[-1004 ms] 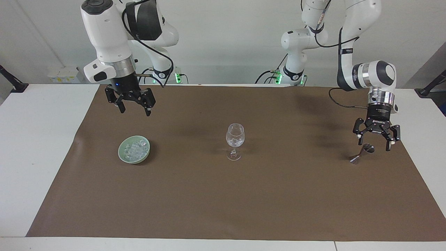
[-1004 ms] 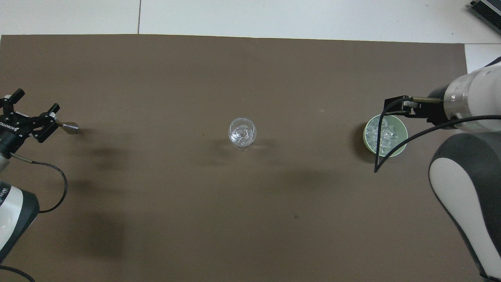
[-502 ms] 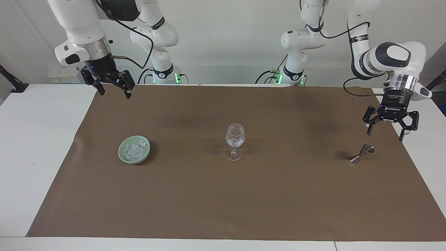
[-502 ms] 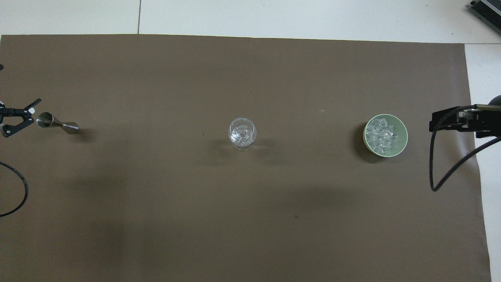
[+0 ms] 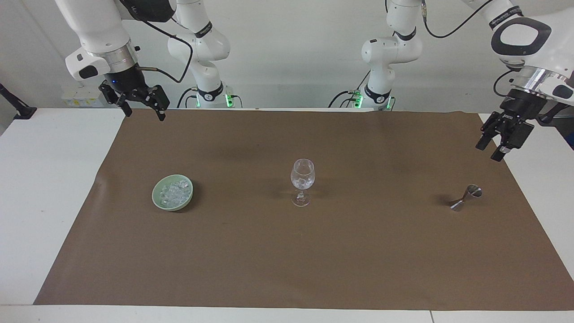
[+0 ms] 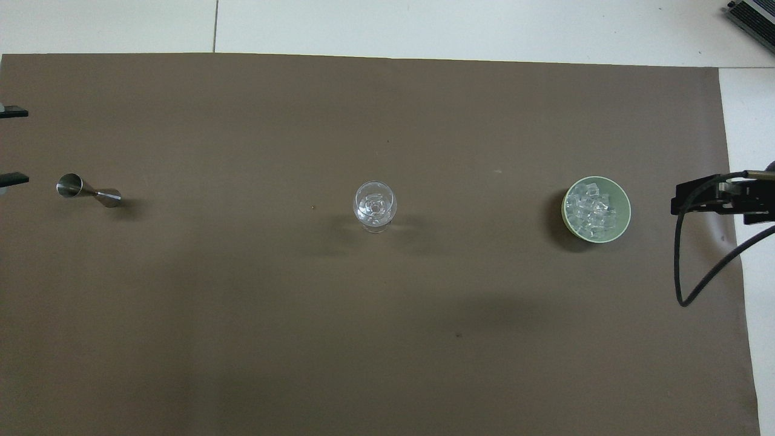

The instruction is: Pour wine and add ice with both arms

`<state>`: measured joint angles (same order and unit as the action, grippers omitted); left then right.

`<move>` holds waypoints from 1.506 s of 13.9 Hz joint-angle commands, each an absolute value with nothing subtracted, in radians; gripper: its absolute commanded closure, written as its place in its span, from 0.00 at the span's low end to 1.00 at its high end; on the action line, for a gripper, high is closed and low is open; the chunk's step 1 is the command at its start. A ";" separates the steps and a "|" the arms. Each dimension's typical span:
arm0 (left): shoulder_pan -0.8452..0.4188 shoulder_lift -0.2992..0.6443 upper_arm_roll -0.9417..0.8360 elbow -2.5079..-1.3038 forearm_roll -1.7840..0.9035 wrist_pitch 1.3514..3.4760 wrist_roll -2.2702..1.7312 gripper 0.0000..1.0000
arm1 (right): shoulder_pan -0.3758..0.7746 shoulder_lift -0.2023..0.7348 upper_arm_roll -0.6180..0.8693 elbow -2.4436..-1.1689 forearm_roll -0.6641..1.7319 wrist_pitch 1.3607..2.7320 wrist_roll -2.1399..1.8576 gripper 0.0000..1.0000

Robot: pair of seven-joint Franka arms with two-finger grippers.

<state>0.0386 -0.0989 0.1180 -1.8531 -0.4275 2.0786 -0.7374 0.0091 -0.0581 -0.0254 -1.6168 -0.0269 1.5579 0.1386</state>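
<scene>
A clear stemmed glass point(image 5: 302, 179) point(image 6: 375, 204) stands mid-mat with some ice cubes in it. More ice point(image 5: 174, 192) point(image 6: 593, 207) fills a pale green bowl point(image 5: 158, 199) point(image 6: 623, 219) toward the right arm's end. A steel jigger point(image 5: 465, 197) point(image 6: 88, 191) sits toward the left arm's end. My right gripper point(image 5: 144, 114) hangs open and empty over the mat's end beside the bowl. My left gripper point(image 5: 489, 151) point(image 6: 9, 145) is raised over the mat's end beside the jigger, open and holding nothing. No wine is in view.
A brown mat point(image 5: 287, 260) point(image 6: 387, 333) covers most of the white table point(image 5: 49, 188). A black wrist cable point(image 6: 696, 266) of the right arm hangs over the mat's end beside the bowl. The two arm bases point(image 5: 210, 96) stand at the table's edge.
The left gripper rose away from just above the jigger toward the table's end. The right gripper lifted from above the bowl out to the mat's end beside it.
</scene>
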 commanded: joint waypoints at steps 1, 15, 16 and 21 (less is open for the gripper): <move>-0.018 -0.078 0.126 -1.746 -0.252 1.918 -0.713 0.00 | 0.002 -0.074 -0.023 -1.623 -0.014 1.542 0.112 0.00; -0.094 -0.075 0.095 -1.591 -0.068 1.594 -0.629 0.00 | 0.003 -0.087 -0.029 -1.606 -0.002 1.503 0.112 0.00; -0.094 -0.075 0.095 -1.594 -0.063 1.600 -0.624 0.00 | 0.003 -0.090 -0.029 -1.611 0.000 1.511 0.113 0.00; -0.095 -0.075 0.094 -1.591 0.001 1.598 -0.603 0.00 | 0.003 -0.095 -0.029 -1.620 0.014 1.511 0.120 0.00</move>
